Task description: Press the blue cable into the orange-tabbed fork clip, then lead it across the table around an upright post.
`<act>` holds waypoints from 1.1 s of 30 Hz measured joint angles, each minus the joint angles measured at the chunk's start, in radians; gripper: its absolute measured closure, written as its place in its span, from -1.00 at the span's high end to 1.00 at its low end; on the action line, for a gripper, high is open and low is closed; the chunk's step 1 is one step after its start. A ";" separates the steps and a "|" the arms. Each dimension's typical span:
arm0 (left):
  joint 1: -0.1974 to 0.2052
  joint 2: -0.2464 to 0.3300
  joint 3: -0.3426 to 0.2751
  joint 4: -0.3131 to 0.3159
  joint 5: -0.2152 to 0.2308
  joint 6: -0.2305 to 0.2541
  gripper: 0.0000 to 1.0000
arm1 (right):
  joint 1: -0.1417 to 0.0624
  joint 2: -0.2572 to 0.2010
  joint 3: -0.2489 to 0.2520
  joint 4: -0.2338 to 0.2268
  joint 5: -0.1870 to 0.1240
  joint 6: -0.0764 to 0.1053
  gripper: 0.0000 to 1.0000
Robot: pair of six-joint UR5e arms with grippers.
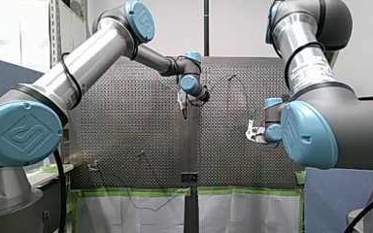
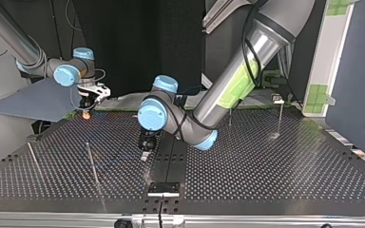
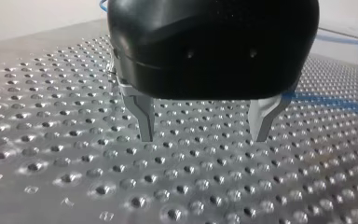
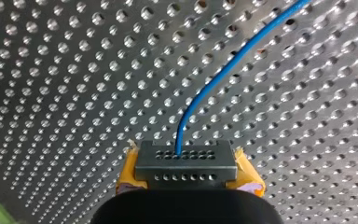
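Cable [image 4: 223, 79], blue, leaves my right gripper [image 4: 186, 164] and curves away ahead of it over the tabletop [image 4: 51, 93]. That gripper is closed narrow, and the cable comes out of a grey holed block [image 4: 185, 153] between its yellow pads [image 4: 249, 175]. My left gripper [image 3: 205, 128] hangs just over the tabletop with its metal fingers [image 3: 142, 116] wide apart; a blurred blue line lies beside it, apart.

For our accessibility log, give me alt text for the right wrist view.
My right gripper, with yellow pads, is shut on a blue cable that curves away ahead of it over the perforated table.
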 joint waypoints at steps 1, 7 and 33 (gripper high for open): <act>-0.001 0.000 0.000 -0.002 -0.001 -0.003 0.98 | -0.003 0.007 0.000 0.000 0.000 -0.001 -1.00; -0.005 0.000 0.000 -0.014 -0.026 -0.009 0.98 | -0.016 0.056 0.001 0.001 0.011 -0.002 -1.00; -0.008 0.000 0.000 -0.033 -0.065 -0.009 0.98 | -0.098 0.259 0.001 -0.054 0.069 0.096 -1.00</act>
